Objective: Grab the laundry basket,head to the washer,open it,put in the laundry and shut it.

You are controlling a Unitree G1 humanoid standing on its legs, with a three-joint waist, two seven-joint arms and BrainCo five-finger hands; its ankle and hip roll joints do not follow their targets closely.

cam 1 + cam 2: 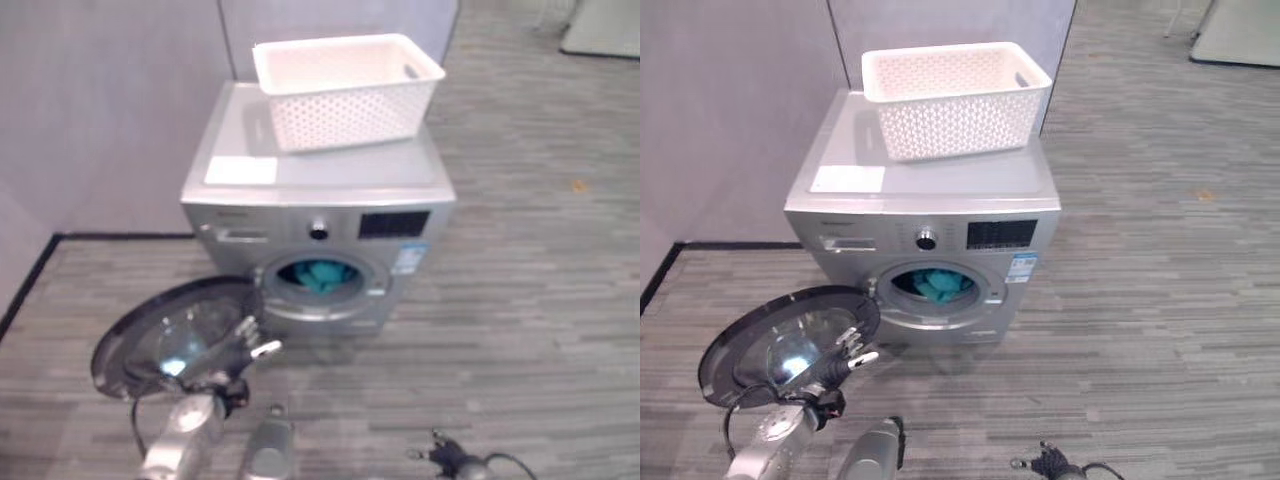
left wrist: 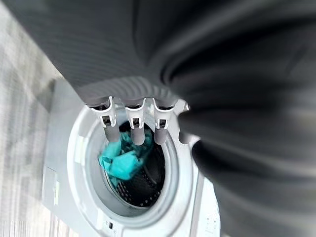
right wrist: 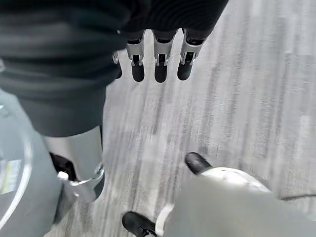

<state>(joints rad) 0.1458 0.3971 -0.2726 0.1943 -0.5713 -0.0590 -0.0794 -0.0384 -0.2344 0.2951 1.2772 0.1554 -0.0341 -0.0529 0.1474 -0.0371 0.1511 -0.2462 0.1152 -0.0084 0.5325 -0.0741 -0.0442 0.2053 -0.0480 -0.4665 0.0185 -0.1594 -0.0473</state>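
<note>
My left hand rests with relaxed, straight fingers against the open washer door, with the teal laundry already inside the drum and the laundry basket atop the washer. If I swing too fast, my fingers may slip off the rim, or cloth that seems to lie near the opening could catch in the seal. My right hand hangs slack, holding nothing.

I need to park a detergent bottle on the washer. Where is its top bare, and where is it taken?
Bare: the washer top in front of the white basket, between the white sheet at its front left corner and the right edge. Crowded: the back, which the basket covers, and the sheet's corner.
</note>
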